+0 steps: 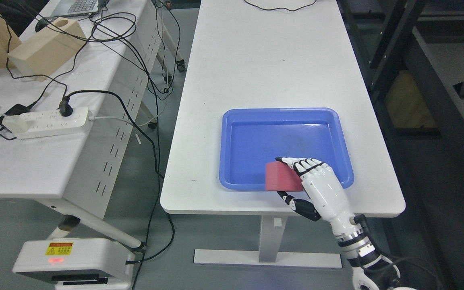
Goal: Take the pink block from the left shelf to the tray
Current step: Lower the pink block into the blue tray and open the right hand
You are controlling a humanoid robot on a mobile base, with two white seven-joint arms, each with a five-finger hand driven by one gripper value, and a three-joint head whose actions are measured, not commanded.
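Nearest you, the white-shelled right hand [316, 181] enters from the lower right, its arm rising past the front edge of the white rectangular desk [264, 60]. The black-tipped fingers [302, 164] are curled across the top of the pink wedge-like block [281, 177] and the thumb sits below it at the near side, so the hand is closed on the block. The left hand does not show in the head view.

The block lies over the near rim of the shallow blue plastic tray [232, 117], partly above the tray floor and partly above the rim. You cannot tell from this view whether it rests on the tray or hangs just above it.

Handling, by judgement: the block looks matt and solid-coloured, probably foam or light wood. Expect it to be light, stiff enough to hold shape, not fragile, and not slippery. Its flat opposite faces are the sound places to take hold, as now. The sloped face would let the fingers slide.

The tray floor looks smooth and glossy, so a released block may skid slightly. Beyond the tray, the desk runs to a black cable [280, 6] at the far end.
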